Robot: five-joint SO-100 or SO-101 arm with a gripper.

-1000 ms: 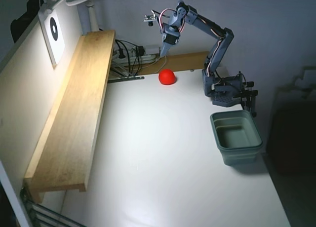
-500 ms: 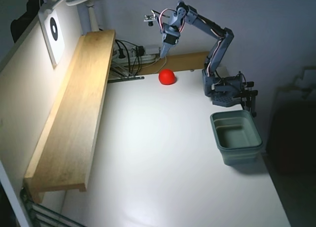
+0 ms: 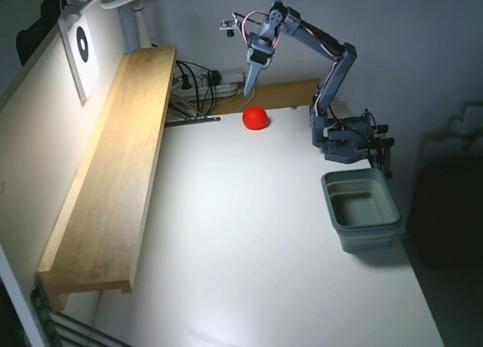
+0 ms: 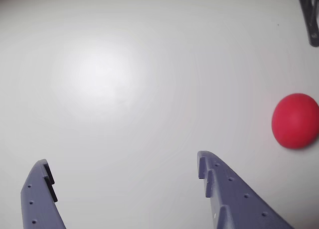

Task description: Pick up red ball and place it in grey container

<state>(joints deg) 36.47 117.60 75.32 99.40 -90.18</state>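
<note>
The red ball [image 3: 256, 117] lies on the white table near its far edge. In the wrist view the red ball [image 4: 295, 121] sits at the right edge, off to the right of the fingers. My gripper [image 3: 248, 87] hangs above the table, just above and left of the ball, not touching it. In the wrist view the gripper [image 4: 122, 167] is open and empty, with bare table between its jaws. The grey container [image 3: 361, 208] stands empty at the table's right side, in front of the arm's base.
A long wooden shelf [image 3: 113, 173] runs along the left side of the table. Cables and a power strip [image 3: 204, 83] lie at the far edge behind the ball. The arm's base [image 3: 343, 139] is clamped at the right rear. A black bracket [image 4: 311, 15] shows top right in the wrist view.
</note>
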